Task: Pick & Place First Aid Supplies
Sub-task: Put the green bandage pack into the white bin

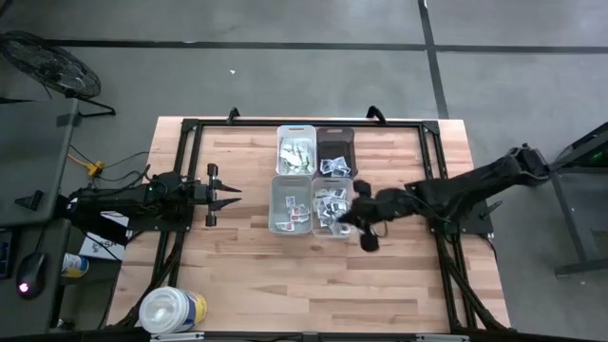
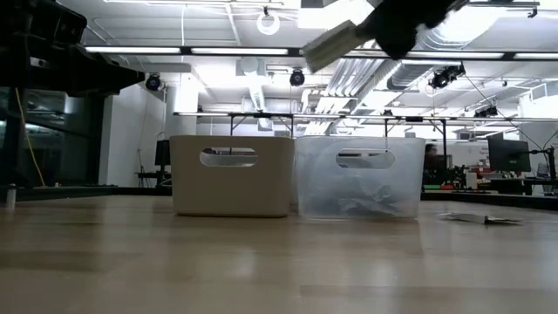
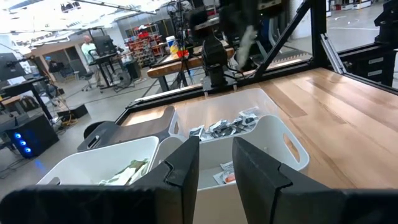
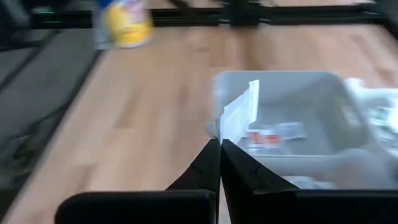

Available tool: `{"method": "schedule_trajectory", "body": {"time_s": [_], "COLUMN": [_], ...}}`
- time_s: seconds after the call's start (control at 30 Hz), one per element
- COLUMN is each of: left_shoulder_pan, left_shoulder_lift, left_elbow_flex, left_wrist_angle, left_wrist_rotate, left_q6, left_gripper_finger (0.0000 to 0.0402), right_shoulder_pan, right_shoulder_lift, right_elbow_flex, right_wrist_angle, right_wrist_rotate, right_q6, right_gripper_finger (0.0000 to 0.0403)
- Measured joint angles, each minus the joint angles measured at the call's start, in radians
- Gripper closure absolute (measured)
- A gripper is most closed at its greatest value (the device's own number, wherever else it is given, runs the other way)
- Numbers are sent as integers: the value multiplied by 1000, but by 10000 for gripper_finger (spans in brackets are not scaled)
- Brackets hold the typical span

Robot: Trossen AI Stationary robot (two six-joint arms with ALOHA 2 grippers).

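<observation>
High view, bins: I see four small bins [image 1: 294, 148] grouped two by two at the table [image 1: 247, 275] centre; white packets [image 1: 330, 202] lie in the near clear bin, others in the rest, their print too small to read.
High view, right gripper [image 1: 348, 219]: it sits over the near clear bin's edge; its fingers merge with the dark arm, so the grip is not legible here.
High view, left gripper [image 1: 231, 193]: it waits well left of the bins, fingers a little apart, nothing between them.
High view, tub [image 1: 173, 310]: a white round tub stands at the table's near left corner.
Low view, bins: a white bin [image 2: 231, 176] and a clear bin [image 2: 360, 177] stand side by side; packets show dimly through the clear wall.
Low view, arm: a dark arm enters at the top, cut off, with a pale flat piece below it that I cannot identify.
Left wrist view: I see the two fingers [image 3: 180, 168] parted and empty; the bins lie beyond them.
Right wrist view: the fingers are pressed together, pinching one white packet [image 4: 239, 115] upright above a pale bin [image 4: 323, 84] holding a few packets.
</observation>
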Motion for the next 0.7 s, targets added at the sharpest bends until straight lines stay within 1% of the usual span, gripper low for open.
{"method": "schedule_trajectory", "body": {"time_s": [0.1, 0.23, 0.53, 0.7], "left_shoulder_pan": [0, 0, 0, 0], "left_shoulder_lift": [0, 0, 0, 0], "left_elbow_flex": [0, 0, 0, 0], "left_wrist_angle": [0, 0, 0, 0], "left_wrist_rotate": [0, 0, 0, 0], "left_q6": [0, 0, 0, 0], "left_gripper_finger": [305, 305, 305, 305], "right_shoulder_pan": [-61, -154, -347, -429], "right_shoulder_lift": [47, 135, 391, 514], "right_elbow_flex": [48, 163, 448, 559], "right_wrist_angle": [-11, -59, -227, -244], "right_wrist_rotate": [36, 37, -45, -78], "right_q6": [-8, -75, -202, -227], "right_gripper_finger": [403, 403, 403, 403]}}
